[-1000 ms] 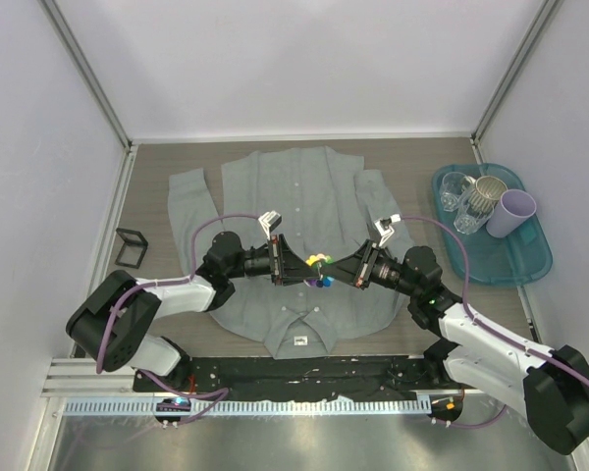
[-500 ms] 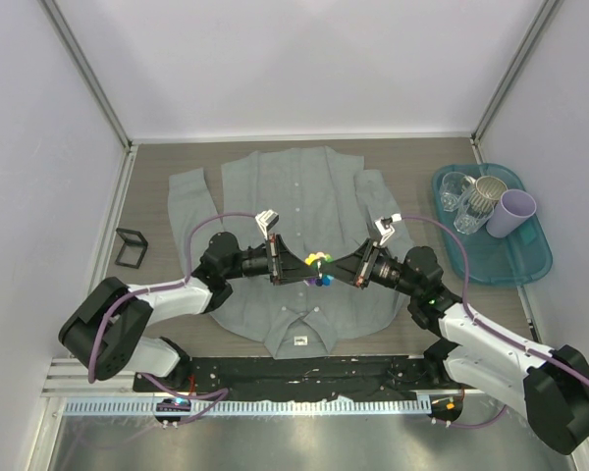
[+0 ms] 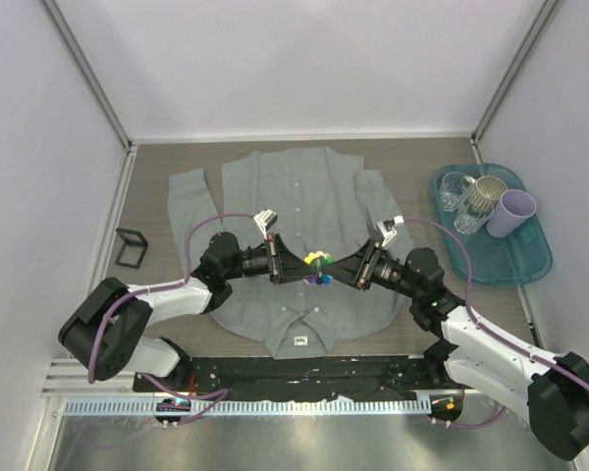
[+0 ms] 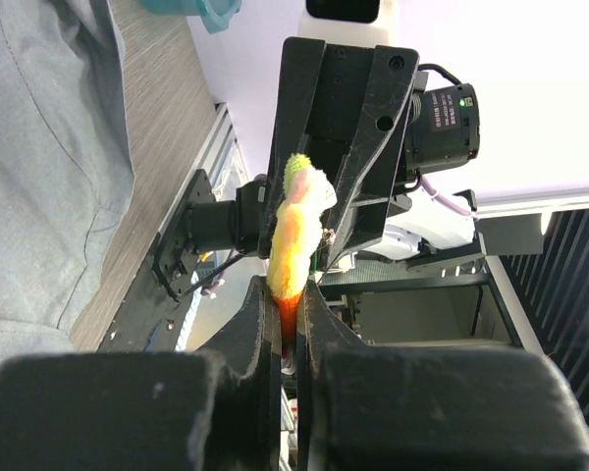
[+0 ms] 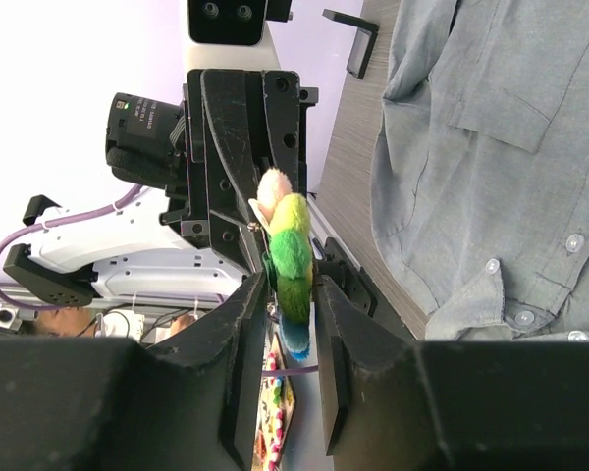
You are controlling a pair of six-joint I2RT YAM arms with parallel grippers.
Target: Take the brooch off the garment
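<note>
The brooch [image 3: 320,265], a small rainbow-petalled flower, hangs in the air between both grippers, above the chest of the garment [image 3: 294,196]. The garment is a grey shirt lying flat on the table with its collar nearest the arms. My left gripper [image 3: 310,267] is shut on the brooch's orange and yellow petals [image 4: 293,235]. My right gripper [image 3: 333,272] faces it from the right, its jaws partly open around the green petals [image 5: 293,257]. The brooch appears clear of the cloth. Part of the shirt shows in the left wrist view [image 4: 39,147] and in the right wrist view [image 5: 491,147].
A teal tray [image 3: 530,267] at the right edge holds clear glasses, a mug and a purple cup [image 3: 516,213]. A small black frame stand [image 3: 131,247] sits on the table to the left of the shirt. White walls enclose the table.
Both grippers stay on the brooch at the same spot. The right arm's elbow has shifted slightly; the left arm has barely moved.
</note>
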